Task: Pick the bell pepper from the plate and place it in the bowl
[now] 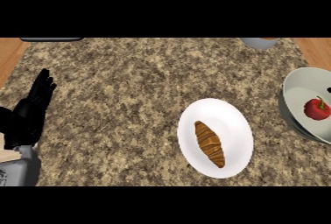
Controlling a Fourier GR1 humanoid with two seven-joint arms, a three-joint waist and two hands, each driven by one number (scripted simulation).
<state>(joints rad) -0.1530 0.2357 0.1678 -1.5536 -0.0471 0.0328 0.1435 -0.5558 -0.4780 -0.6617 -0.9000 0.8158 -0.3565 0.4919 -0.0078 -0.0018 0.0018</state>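
A red bell pepper (317, 108) with a green stem lies inside the grey bowl (298, 89) at the right edge of the head view. The white plate (229, 118) sits at centre right on the granite counter and carries a brown croissant (210, 143). My left hand (31, 111) rests open at the left edge, fingers pointing up, far from plate and bowl. A black fingertip of my right hand just shows at the right edge, over the bowl.
A grey round object (260, 42) is cut off at the top right edge. A dark flat item (51, 39) lies at the top left edge. Wooden surface (9, 52) borders the granite at both upper corners.
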